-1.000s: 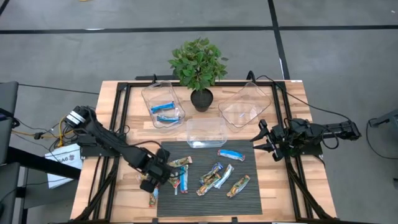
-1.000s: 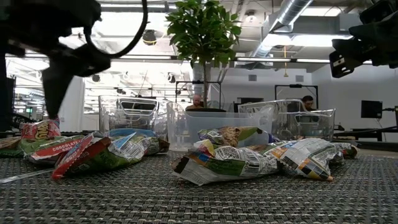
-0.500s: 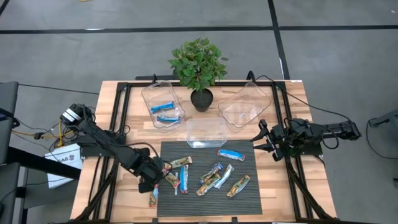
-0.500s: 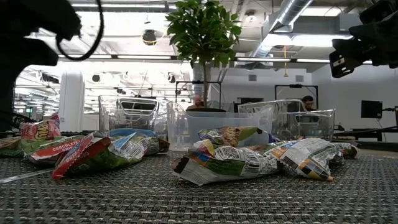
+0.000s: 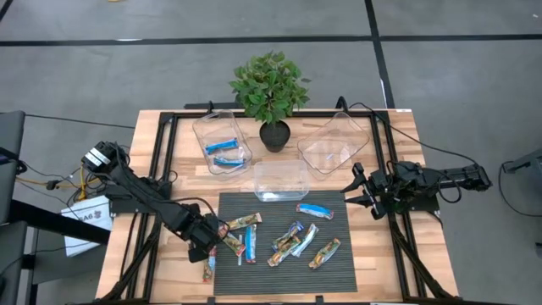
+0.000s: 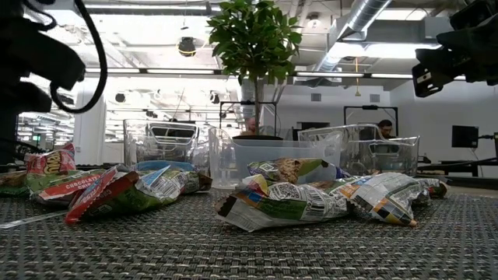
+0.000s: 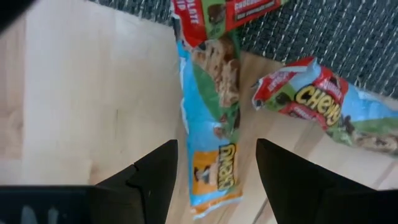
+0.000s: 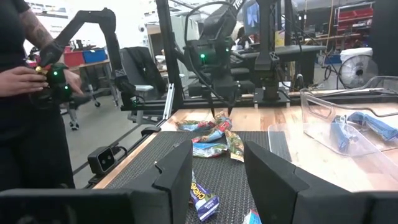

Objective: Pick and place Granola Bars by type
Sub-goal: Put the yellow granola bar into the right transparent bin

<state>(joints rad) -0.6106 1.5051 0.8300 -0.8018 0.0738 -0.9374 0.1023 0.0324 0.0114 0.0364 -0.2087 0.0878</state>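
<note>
Several granola bars point(image 5: 292, 239) in shiny wrappers lie flat on the dark ribbed mat point(image 5: 339, 263). One blue-green bar point(image 7: 211, 124) lies on the bare wood just off the mat's left edge point(image 5: 207, 269). My left gripper point(image 5: 203, 246) points down over that bar, open. In the left wrist view its fingers point(image 7: 155, 168) stand on either side of the bar's near end without touching it. A red-topped bar point(image 7: 323, 109) lies beside it. My right gripper point(image 5: 356, 188) waits open and level at the table's right side.
A clear tub point(image 5: 224, 142) at the far left holds blue bars. Two more clear tubs point(image 5: 334, 144) point(image 5: 281, 180) stand behind the mat. A potted plant point(image 5: 271, 93) stands at the far middle. A person point(image 8: 25, 81) stands beyond the table's left side.
My left gripper has moved toward the table's left edge and sunk a little, leaving the mat's edge for the bar on the wood. Its wrist has rolled about its own axis. It stays open. The bars have not moved.
</note>
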